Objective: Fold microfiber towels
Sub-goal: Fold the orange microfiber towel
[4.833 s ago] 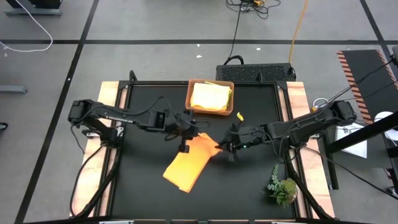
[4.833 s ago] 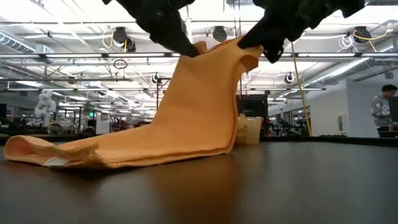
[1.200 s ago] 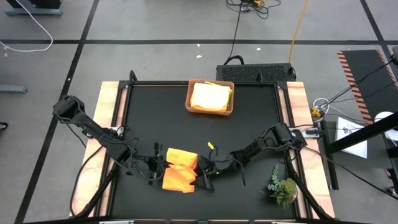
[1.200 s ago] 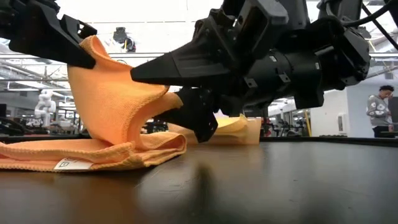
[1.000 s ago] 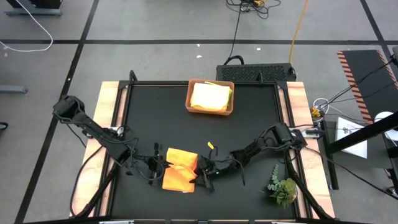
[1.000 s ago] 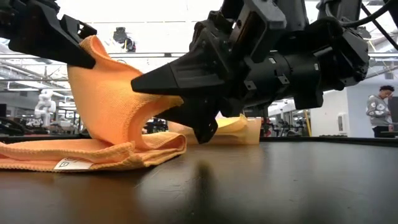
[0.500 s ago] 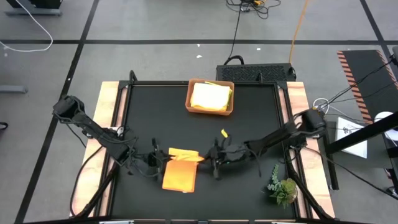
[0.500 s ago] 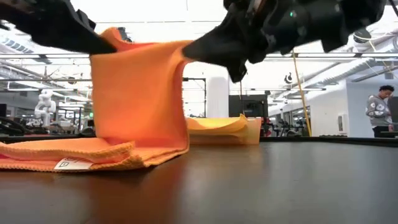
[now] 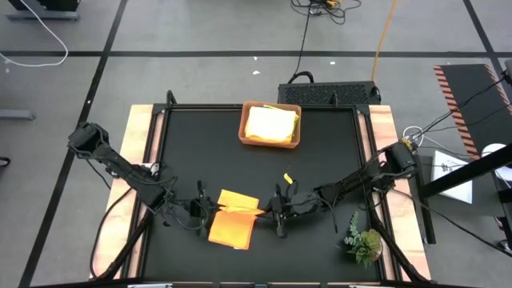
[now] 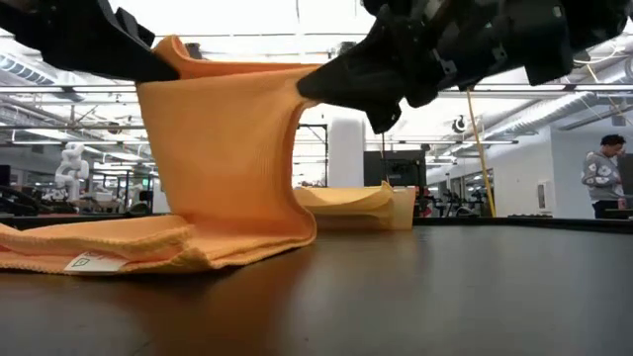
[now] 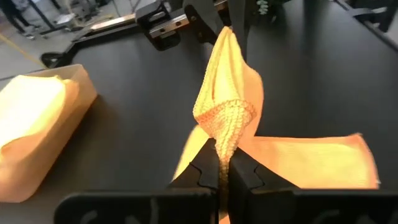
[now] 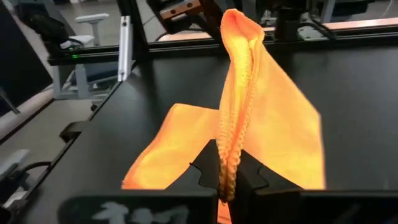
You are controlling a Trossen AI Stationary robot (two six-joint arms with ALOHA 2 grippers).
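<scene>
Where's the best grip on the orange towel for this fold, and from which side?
Grip the two corners of the free edge, one from each side, pinching the hem flat. The orange towel shows it: the left gripper and right gripper are each shut on an end of the raised edge, which spans taut between them while the rest lies on the table.

Rectangular terracotta-brown tray (image 9: 296,128) at table's far edge, yellow towels (image 9: 270,124) inside. Orange microfiber towel (image 9: 232,222) before tray; green plant sprig (image 9: 364,241) right of towel.
</scene>
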